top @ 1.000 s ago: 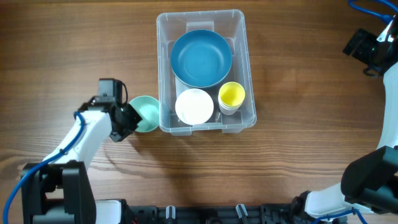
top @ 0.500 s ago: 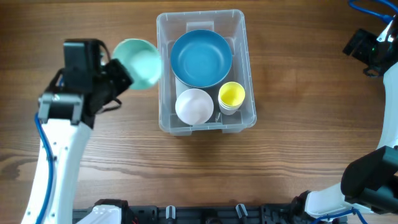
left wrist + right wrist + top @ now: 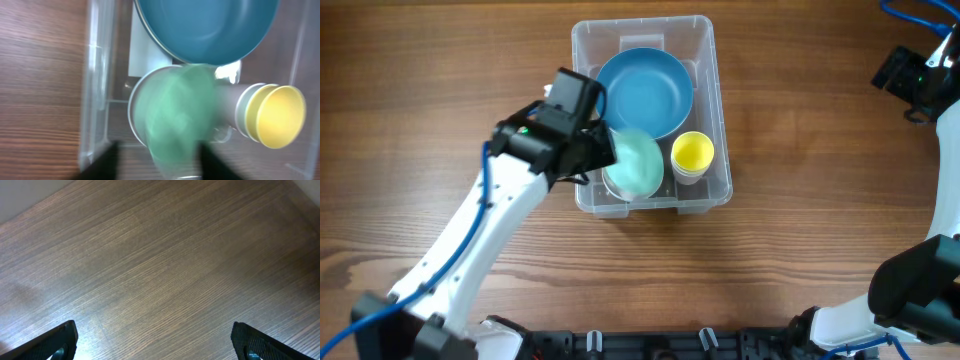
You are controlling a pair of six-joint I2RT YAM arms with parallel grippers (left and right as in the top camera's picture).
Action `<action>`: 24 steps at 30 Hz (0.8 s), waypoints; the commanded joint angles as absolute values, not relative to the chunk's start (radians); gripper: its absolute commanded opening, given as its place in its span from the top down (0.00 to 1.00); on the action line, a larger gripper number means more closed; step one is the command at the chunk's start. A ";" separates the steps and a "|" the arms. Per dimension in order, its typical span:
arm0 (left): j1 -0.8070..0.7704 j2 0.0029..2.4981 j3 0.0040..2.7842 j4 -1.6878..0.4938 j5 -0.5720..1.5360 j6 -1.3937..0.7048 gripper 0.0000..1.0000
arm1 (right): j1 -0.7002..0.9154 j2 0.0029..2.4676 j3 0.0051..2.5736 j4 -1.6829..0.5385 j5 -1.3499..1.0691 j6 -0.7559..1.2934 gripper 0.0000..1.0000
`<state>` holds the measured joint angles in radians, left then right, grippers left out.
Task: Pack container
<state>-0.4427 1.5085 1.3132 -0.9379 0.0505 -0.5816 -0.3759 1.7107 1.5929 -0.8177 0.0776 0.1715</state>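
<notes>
Two arms work at a brown wood-grain counter (image 3: 800, 260), and the clear, see-through plastic rectangular container (image 3: 640, 22) stands on it at the far middle, long side running away from the robot. A large round blue bowl (image 3: 643, 92) fills the container's far half. In the near right corner a yellow plastic cup (image 3: 692, 153) sits nested in a paler one. In the near left corner lies a round white bowl (image 3: 134, 107), with a mint-green bowl (image 3: 638, 162) directly over it and covering most of it. The left wrist view shows the green bowl blurred, so whether it rests in the white one cannot be told. The left gripper (image 3: 159, 156) hangs above that corner, its dark fingers (image 3: 109, 160) half open to either side of the green bowl's rim and not pinching it. The right gripper (image 3: 152, 332) is well apart at the far right edge, over bare wood, its fingers spread wide with nothing between them.
</notes>
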 commanded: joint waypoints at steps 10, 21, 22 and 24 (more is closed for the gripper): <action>-0.270 1.431 1.341 -0.903 -0.010 -0.576 0.00 | -0.374 1.694 1.597 -0.815 0.065 0.186 0.00; 0.004 1.427 1.341 -0.911 -0.163 -0.550 0.00 | -0.374 1.694 1.597 -0.815 0.065 0.186 0.00; 0.020 1.427 1.341 -0.911 -0.162 -0.550 0.00 | -0.374 1.694 1.597 -0.815 0.065 0.186 0.00; 0.056 1.427 1.341 -0.910 -0.162 -0.551 0.00 | -0.374 1.694 1.597 -0.815 0.065 0.186 0.00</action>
